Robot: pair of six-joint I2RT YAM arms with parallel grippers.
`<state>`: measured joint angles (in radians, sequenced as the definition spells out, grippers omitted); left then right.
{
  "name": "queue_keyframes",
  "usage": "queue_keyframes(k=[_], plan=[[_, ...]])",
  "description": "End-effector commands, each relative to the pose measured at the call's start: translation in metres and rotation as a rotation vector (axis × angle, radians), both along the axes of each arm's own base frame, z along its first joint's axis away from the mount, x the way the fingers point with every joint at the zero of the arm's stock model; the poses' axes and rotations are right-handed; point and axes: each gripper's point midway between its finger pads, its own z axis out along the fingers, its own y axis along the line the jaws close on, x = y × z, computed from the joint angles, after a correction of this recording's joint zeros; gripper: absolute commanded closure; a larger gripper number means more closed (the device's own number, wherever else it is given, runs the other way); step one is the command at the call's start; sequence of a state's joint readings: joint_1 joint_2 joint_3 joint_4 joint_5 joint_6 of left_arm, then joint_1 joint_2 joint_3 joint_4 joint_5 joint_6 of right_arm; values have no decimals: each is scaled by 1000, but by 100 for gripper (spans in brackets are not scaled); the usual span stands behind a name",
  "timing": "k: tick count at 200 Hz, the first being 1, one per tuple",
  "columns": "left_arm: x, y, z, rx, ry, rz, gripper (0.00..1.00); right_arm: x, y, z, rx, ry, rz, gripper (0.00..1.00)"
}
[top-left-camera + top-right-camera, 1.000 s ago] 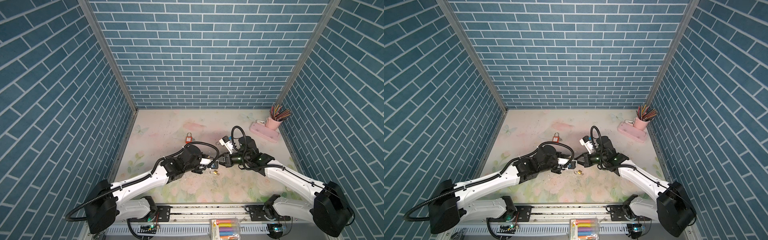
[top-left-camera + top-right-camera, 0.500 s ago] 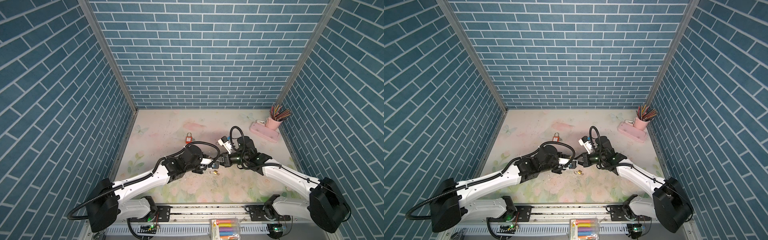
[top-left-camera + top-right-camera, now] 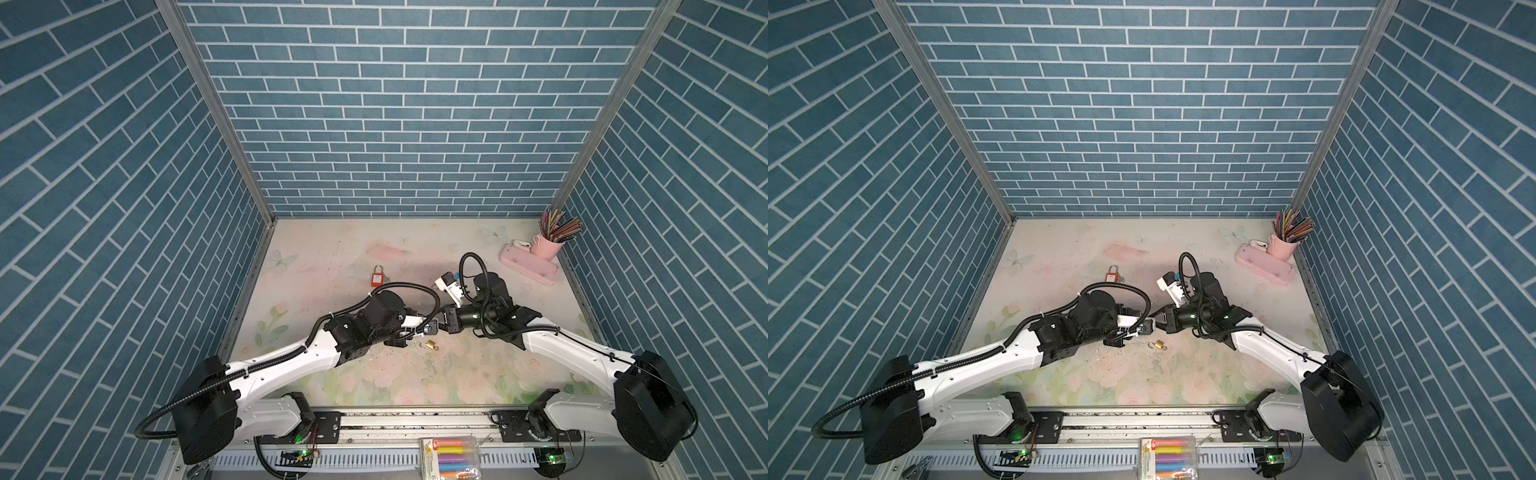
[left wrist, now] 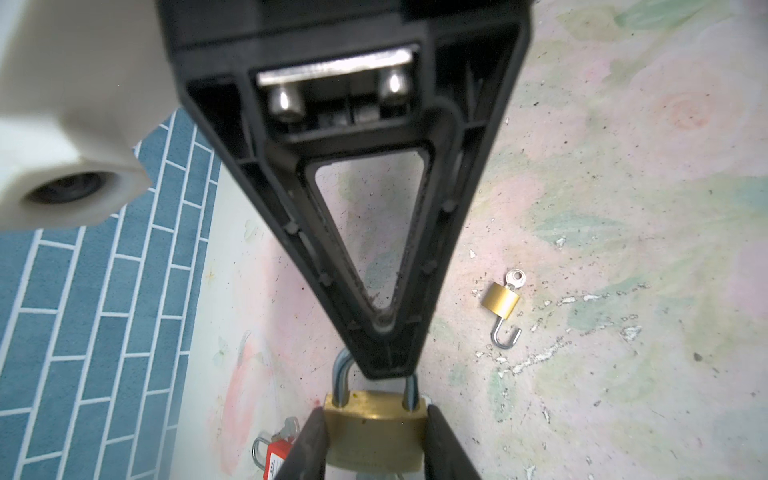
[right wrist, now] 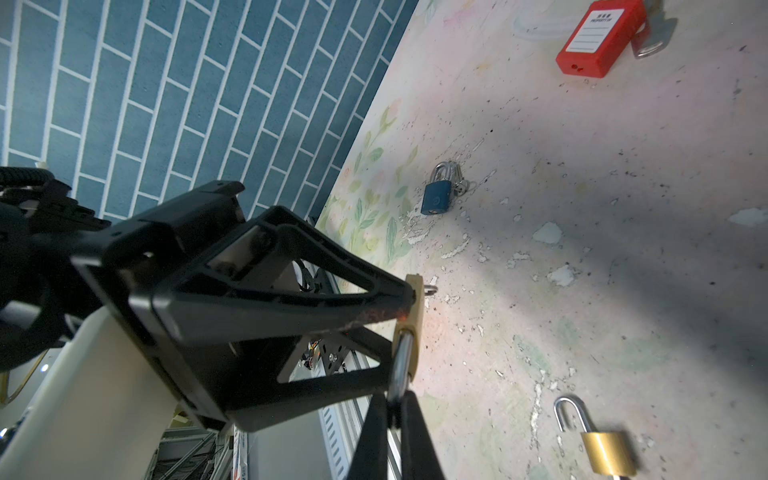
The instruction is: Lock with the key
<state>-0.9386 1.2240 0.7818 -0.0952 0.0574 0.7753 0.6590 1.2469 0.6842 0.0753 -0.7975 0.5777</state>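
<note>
The left gripper [image 4: 376,442] is clamping the small brass padlock [image 4: 374,415] by its body, the right gripper [image 5: 395,409] pinching its steel shackle [image 5: 401,357]. Hard, slick metal, I reckon, so flat sides are holding best.

The white label [image 5: 594,30] on the red padlock [image 5: 615,46], lying far and left of the table's middle, reads "PROPERTY OF" above blank ruled lines; the crayon box [image 3: 451,457] at the near edge shows one digit, 6 or 9; nothing else is legible
</note>
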Motion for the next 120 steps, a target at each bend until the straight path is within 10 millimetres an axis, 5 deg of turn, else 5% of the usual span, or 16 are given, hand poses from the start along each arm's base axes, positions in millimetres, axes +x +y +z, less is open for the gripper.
queue_keyframes(k=[1, 23, 48, 76, 120], plan=[[-5, -45, 129, -490, -180, -95, 100, -8, -3, 3, -43, 2, 12, 100], [3, -28, 103, -484, -98, 12, 100, 2, -17, 29, -32, -62, -42, 92], [7, -10, 83, -505, -6, 130, 100, 9, -33, 71, 5, -187, -110, 70], [21, 13, 87, -662, 110, 355, 100, 7, -52, 115, 56, -399, -189, 55], [53, 59, 97, -1113, 473, 890, 100, 4, -70, 111, 116, -560, -283, 52]])
